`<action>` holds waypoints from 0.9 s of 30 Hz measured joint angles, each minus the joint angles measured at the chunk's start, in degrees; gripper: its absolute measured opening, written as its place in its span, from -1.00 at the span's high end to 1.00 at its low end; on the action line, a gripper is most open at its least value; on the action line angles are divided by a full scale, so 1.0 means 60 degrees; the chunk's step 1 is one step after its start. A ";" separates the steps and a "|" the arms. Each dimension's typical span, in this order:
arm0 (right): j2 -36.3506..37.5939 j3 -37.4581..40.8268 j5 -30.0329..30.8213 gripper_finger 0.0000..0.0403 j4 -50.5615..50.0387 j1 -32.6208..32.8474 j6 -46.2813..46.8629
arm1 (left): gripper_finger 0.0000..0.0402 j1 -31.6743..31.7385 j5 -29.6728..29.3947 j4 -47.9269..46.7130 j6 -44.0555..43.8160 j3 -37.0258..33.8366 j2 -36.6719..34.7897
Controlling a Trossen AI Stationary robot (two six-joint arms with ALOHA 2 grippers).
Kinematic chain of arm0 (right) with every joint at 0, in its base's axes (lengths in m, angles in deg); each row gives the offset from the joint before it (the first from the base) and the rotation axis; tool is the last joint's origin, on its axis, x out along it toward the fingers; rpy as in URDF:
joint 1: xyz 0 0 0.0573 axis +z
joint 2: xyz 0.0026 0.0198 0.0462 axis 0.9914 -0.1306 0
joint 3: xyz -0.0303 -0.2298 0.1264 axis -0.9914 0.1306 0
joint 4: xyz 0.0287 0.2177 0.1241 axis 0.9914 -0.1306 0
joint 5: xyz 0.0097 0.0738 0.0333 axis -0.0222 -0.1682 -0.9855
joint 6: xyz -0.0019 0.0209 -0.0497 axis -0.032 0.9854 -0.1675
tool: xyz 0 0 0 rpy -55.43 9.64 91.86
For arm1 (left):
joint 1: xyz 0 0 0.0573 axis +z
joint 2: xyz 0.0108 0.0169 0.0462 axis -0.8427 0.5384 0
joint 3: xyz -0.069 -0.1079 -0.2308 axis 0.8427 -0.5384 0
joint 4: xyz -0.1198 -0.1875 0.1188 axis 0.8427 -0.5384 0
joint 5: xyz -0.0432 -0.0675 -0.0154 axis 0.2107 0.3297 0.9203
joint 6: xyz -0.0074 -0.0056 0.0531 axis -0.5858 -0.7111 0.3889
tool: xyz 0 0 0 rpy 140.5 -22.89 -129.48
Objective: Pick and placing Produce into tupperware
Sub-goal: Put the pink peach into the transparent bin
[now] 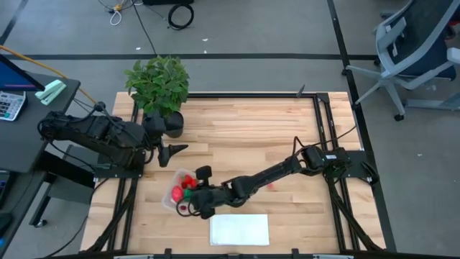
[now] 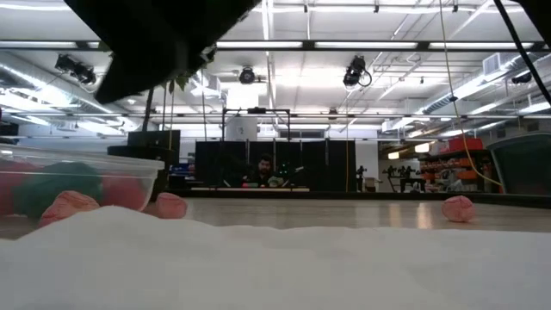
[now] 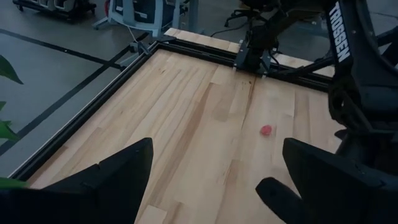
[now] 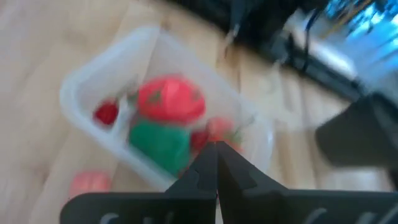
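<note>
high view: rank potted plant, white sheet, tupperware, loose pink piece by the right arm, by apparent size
1. potted plant, largest with its foliage
2. white sheet, somewhat smaller
3. tupperware, partly hidden by the right gripper, so its full outline is unsure, but it looks smaller than the sheet
4. loose pink piece, smallest by far

Clear plastic tub (image 1: 177, 188), rectangular, rounded corners, upright, lid off, at about 7 o'clock on table. Inside: large red tomato-like piece (image 4: 171, 99) touching green piece (image 4: 160, 141), small red piece (image 4: 107, 112) at one wall, more red bits (image 4: 214, 129) beside them. Pink piece (image 4: 90, 182) on wood just outside tub. Another pink piece (image 1: 271, 186) alone on table, well apart toward 3 o'clock from tub.
</note>
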 joint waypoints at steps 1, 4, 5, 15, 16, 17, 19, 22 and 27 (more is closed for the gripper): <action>0.0000 0.0000 -0.0004 1.00 -0.0338 0.0001 0.0187 | -0.81 0.0000 0.0001 -0.0025 0.0000 0.0000 0.0004; -0.0007 0.0013 -0.0162 1.00 -0.1408 0.0077 0.0706 | -0.81 -0.0001 -0.0003 -0.0068 0.0000 0.0000 0.0002; -0.0007 0.0042 -0.0259 1.00 -0.1629 0.0112 0.0899 | -0.81 -0.0004 -0.0001 -0.0103 0.0000 0.0000 0.0004; -0.0023 0.0171 -0.0452 1.00 -0.1869 0.0288 0.1510 | -0.81 0.0000 -0.0003 -0.0104 -0.0055 0.0000 0.0001; -0.0025 0.0171 -0.0424 1.00 -0.1897 0.0281 0.1503 | -0.81 0.0000 -0.0003 -0.0104 -0.0101 0.0000 0.0003; -0.0025 0.0171 -0.0300 1.00 -0.1875 0.0278 0.1462 | -0.81 0.0000 -0.0003 -0.0104 -0.0163 0.0000 0.0003; -0.0025 0.0171 -0.0045 1.00 -0.1839 0.0289 0.1321 | -0.81 0.0000 -0.0003 -0.0101 -0.0186 0.0000 0.0003; -0.0025 0.0171 0.0022 0.99 -0.1890 0.0289 0.1317 | -0.81 0.0000 -0.0003 -0.0101 -0.0186 0.0000 0.0000; -0.0025 0.0171 -0.1130 0.84 -0.2584 0.0212 0.2192 | -0.81 0.0000 -0.0003 -0.0101 -0.0186 0.0000 0.0002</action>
